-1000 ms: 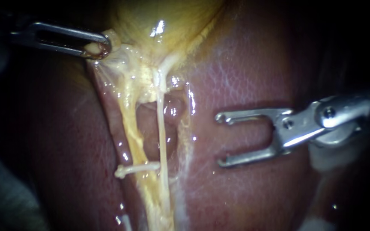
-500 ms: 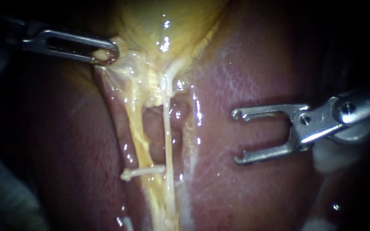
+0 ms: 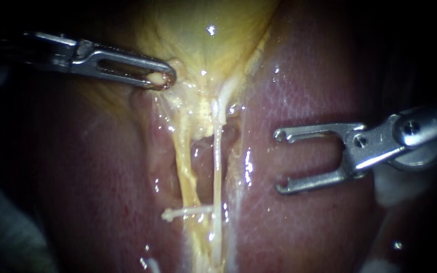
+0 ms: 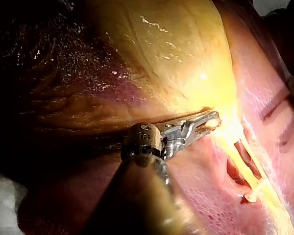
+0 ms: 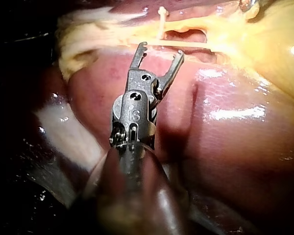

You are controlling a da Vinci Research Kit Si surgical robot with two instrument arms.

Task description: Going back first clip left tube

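White clip (image 3: pixel 185 212) sits across the yellow left tube (image 3: pixel 184 167), near 6 o'clock in the endoscope view.
Steel right instrument (image 3: pixel 279 162), at 3 o'clock, gapes wide and holds nothing above the pink liver (image 3: pixel 309 222). Left instrument (image 3: pixel 164 81), at 10 o'clock, clamps a fold of yellow gallbladder (image 3: pixel 203 50), whose broad body the left wrist view shows; the fold has been dragged toward 3 o'clock since half a second ago.

Left instrument (image 3: pixel 163 80) clamped on gallbladder (image 3: pixel 208 48); right instrument (image 3: pixel 279 162) jaws wide apart.

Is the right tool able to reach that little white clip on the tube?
Probably yes: the right tool is open and empty over bare liver; only a thin tube lies between it and the clip.
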